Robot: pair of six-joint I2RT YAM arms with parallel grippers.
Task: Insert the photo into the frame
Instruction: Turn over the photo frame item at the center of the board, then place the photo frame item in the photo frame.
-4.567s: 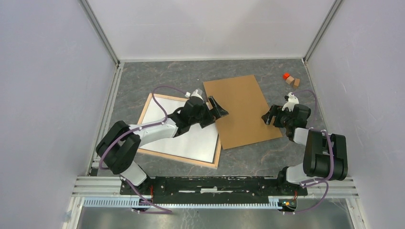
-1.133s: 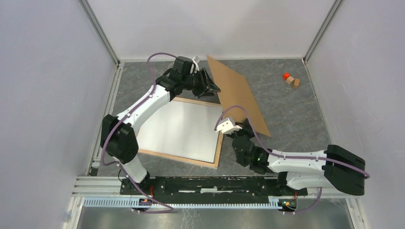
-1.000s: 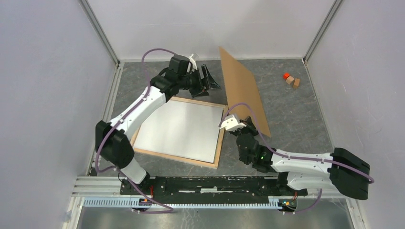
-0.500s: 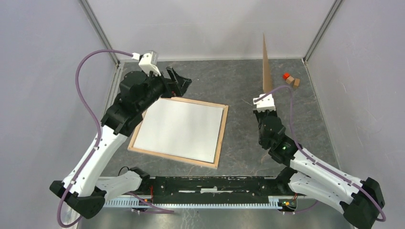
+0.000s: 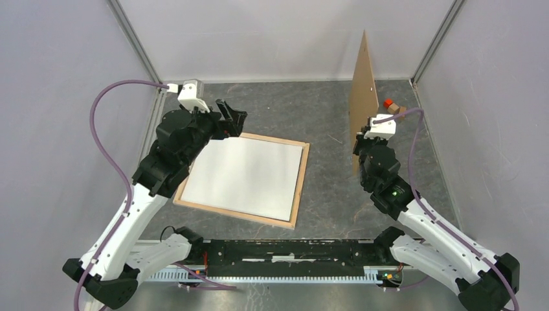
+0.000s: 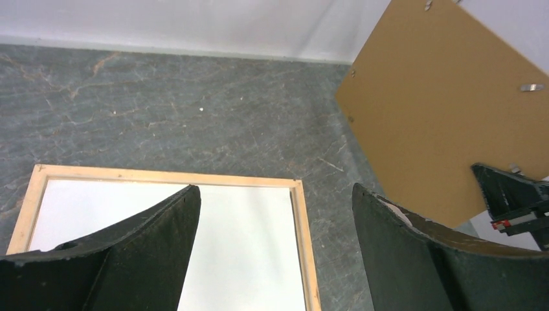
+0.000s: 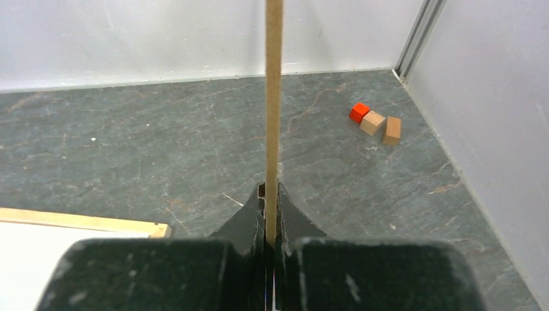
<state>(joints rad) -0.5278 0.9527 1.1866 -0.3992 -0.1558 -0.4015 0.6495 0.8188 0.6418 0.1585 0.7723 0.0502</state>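
Observation:
The frame (image 5: 299,184) lies flat at the table's left front, pale wood rails up (image 6: 129,173). A plain white surface (image 5: 246,178) fills its opening (image 6: 246,246); the photo's printed side shows in no view. My left gripper (image 5: 232,116) hovers open and empty above the frame's far edge (image 6: 273,189). Over on the right, my right gripper (image 5: 357,150) is shut on the lower edge of the brown backing board (image 5: 364,84). The board stands upright on edge, clear of the frame. The right wrist view has it edge-on (image 7: 273,97) between the shut jaws (image 7: 272,194). The left wrist view shows its broad face (image 6: 447,116).
An orange block (image 5: 388,103) and small wooden blocks (image 5: 398,110) sit in the far right corner, just behind the board (image 7: 359,112) (image 7: 373,122). Grey walls close off the table at the back and on both sides.
My right gripper has swung the backing board off the frame, up on edge and to the right. My left gripper let go of the board, opened wide and drew back to the left.

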